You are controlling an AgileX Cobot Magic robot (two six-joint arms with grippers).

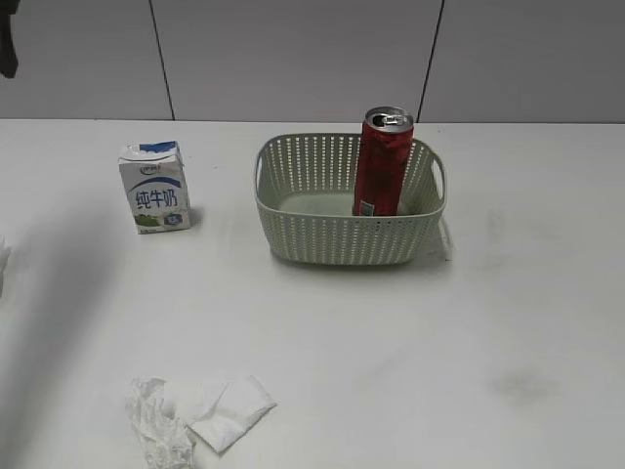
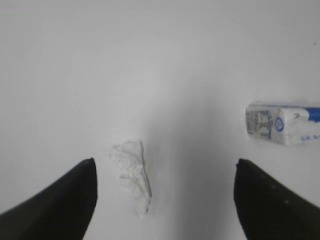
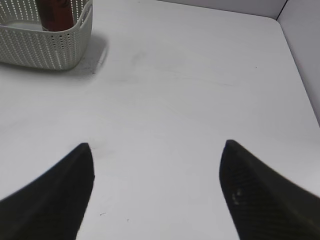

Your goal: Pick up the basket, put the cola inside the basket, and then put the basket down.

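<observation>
While the cola can (image 1: 384,163) is standing upright inside the green basket (image 1: 344,234) on the table (image 1: 410,352), I am holding my right gripper (image 3: 157,192) and left gripper (image 2: 165,197) wide apart, well away from both.

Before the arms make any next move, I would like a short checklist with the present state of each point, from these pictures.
1. Cola stands upright inside the basket: ok.
2. Basket rests on the table, not held: ok.
3. Left gripper has its jaws open and holds nothing, above a crumpled tissue: ok.
4. Right gripper has its jaws open and empty, apart from the basket: ok.
5. Milk carton stands apart from the basket, to its left: ok.
6. Whether the cola leans on the basket wall: cannot tell.
</observation>
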